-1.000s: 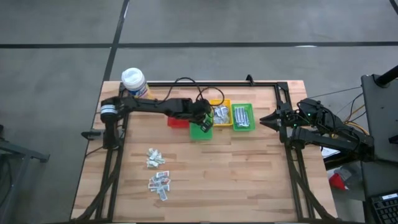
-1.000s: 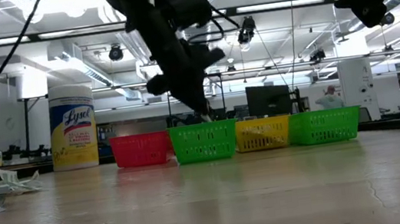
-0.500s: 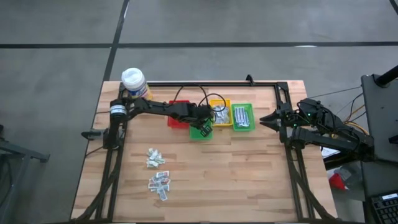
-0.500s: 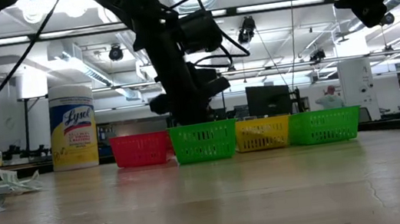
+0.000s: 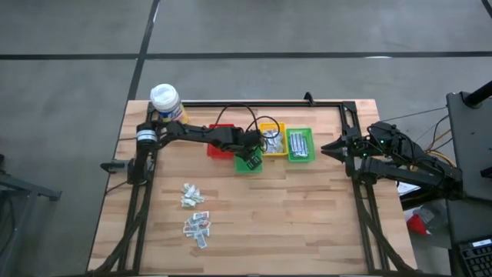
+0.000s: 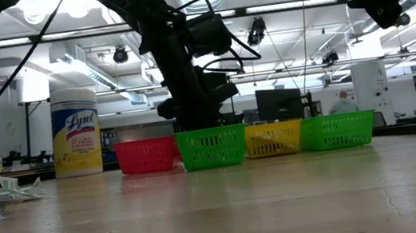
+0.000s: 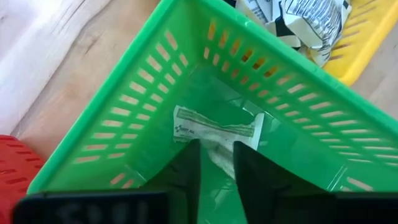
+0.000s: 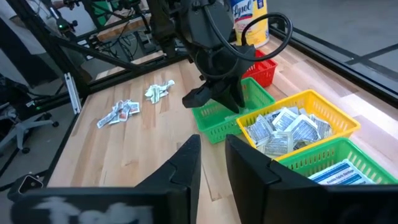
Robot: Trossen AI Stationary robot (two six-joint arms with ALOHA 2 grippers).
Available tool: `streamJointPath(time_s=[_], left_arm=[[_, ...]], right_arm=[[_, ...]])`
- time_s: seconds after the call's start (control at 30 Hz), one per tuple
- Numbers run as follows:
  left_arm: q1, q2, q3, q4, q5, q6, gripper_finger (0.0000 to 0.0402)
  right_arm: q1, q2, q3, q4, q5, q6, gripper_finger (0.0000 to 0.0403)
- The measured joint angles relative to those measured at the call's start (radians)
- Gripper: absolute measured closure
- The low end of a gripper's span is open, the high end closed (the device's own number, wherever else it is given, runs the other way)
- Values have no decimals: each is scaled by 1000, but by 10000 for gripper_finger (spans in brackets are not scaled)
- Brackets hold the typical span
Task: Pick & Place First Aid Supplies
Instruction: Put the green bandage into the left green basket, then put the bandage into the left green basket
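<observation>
Left wrist view: the left claw is seen lowered inside the nearer green bin, its two dark fingers parted by a narrow gap with nothing held between them; a pale greenish-white sachet lies on the bin floor just beyond the fingertips. Silvery wrappers fill the yellow bin at the frame's centre. Loose packets lie on the tabletop at lower left. The right claw waits, slightly open and empty, at the right edge.

L gripper over green bin, loose packets on table
</observation>
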Motion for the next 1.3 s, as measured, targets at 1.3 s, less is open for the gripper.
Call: streamJointPath(time_s=[1.3], left_arm=[[-239, -61, 349, -995, 15, -316, 229]], right_arm=[[0, 0, 0, 0, 0, 0, 317]])
